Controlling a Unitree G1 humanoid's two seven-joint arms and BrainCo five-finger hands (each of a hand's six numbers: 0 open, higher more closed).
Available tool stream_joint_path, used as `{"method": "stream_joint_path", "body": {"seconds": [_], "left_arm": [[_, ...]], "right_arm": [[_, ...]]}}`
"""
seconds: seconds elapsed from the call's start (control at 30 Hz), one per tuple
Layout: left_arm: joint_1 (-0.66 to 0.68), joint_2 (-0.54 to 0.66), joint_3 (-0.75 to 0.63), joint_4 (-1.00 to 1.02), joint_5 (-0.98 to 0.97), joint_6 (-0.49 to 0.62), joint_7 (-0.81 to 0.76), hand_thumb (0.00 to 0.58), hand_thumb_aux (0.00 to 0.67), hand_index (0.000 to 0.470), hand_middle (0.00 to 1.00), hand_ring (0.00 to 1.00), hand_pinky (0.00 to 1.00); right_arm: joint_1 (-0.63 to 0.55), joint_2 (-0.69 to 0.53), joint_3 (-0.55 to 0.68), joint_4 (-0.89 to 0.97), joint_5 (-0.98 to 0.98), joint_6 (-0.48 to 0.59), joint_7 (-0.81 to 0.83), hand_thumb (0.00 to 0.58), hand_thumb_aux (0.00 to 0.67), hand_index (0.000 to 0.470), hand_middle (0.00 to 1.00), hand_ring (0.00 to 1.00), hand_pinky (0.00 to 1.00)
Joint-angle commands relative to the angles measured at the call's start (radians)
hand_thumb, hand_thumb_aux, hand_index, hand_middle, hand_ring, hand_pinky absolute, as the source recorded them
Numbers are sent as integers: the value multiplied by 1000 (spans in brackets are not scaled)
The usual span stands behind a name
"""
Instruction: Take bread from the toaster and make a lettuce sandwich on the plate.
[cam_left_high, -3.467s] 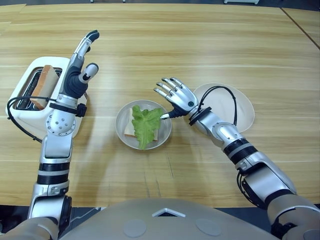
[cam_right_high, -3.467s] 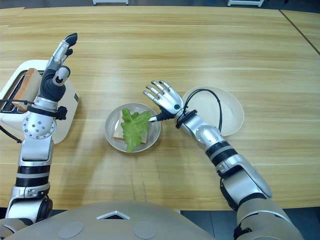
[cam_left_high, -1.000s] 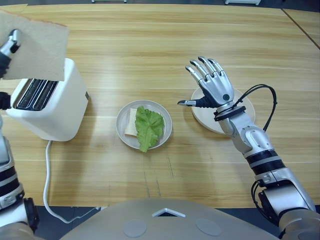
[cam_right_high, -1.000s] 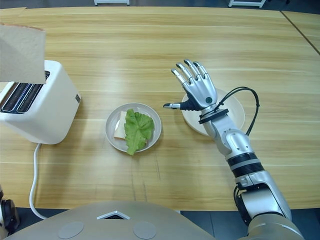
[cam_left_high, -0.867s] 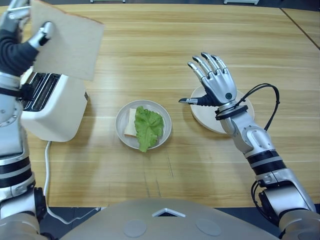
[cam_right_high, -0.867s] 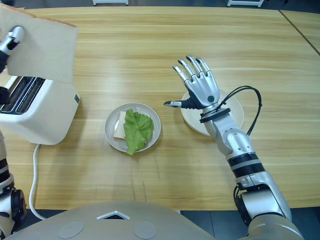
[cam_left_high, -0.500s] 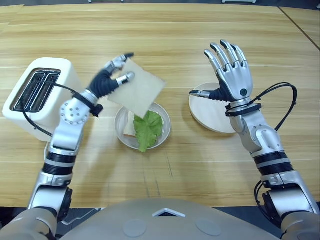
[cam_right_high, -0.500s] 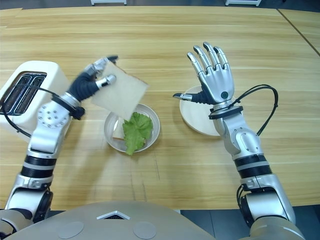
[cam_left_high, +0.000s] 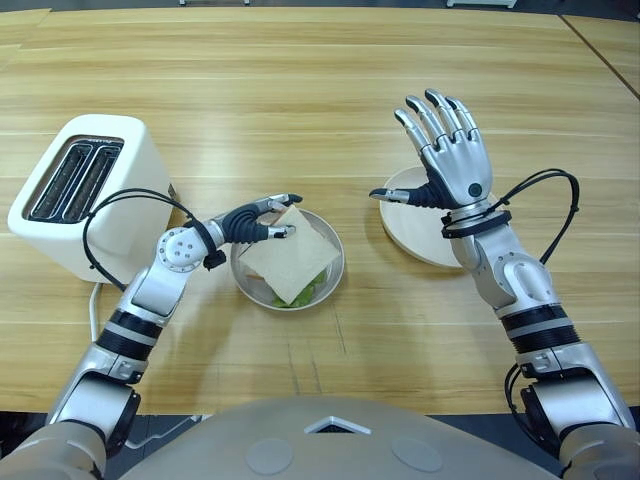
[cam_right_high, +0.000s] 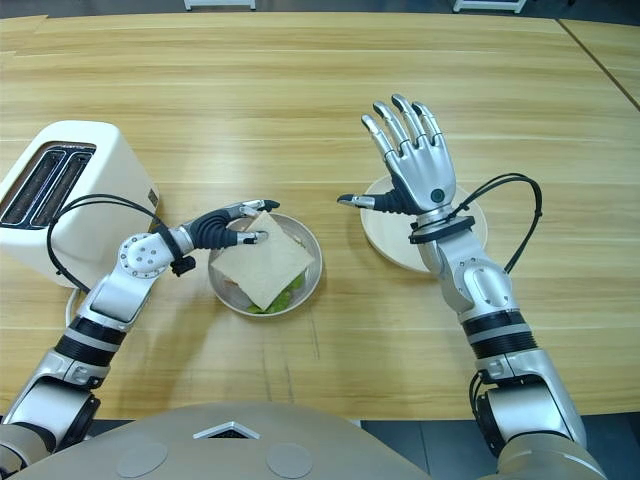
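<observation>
Toaster (cam_left_high: 85, 195): far left of table (cam_left_high: 300, 80).
R hand (cam_left_high: 455, 160): raised over side plate (cam_left_high: 415, 235), fingers spread wide, holding nothing.
L hand (cam_left_high: 250, 222): fingertips pinch the bread's corner.
Plate (cam_left_high: 335, 262): centre, btwn hands.
Bread (cam_left_high: 290, 258): on plate, atop lettuce (cam_left_high: 305, 293).

- A staged work room rather than a home kitchen, as far as can be told: no counter, sink or cupboards, just furniture on a bare floor.
- A broad pale wooden table (cam_left_high: 300, 60) of long planks spans the scene, with a second tabletop (cam_left_high: 615, 35) of the same wood butted against it at the far right.
- Beyond the far edge lie a dark floor (cam_left_high: 350, 3) and white furniture bases (cam_left_high: 483, 3).
- The kitchen touches are props on the table: a white toaster (cam_left_high: 85, 190) on the left with its cord (cam_left_high: 95, 300) trailing over the near edge, a small plate (cam_left_high: 334, 262) and a round dish (cam_left_high: 420, 235).
</observation>
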Motion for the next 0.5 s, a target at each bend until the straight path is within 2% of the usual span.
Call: {"method": "stream_joint_path", "body": {"seconds": [0.03,0.27,0.5], "left_arm": [[-38,-18,4,40,18,-7,13,580,670,470,0,0,0],[-95,-32,6,98,34,-15,12,580,670,470,0,0,0],[-95,-80,80,90,-124,72,-55,580,670,470,0,0,0]], "right_arm": [[2,4,7,8,1,-10,1,0,0,0,0,0,0],[-1,13,14,22,-2,-18,-11,0,0,0,0,0,0],[0,12,14,31,-3,-19,-16,0,0,0,0,0,0]]}}
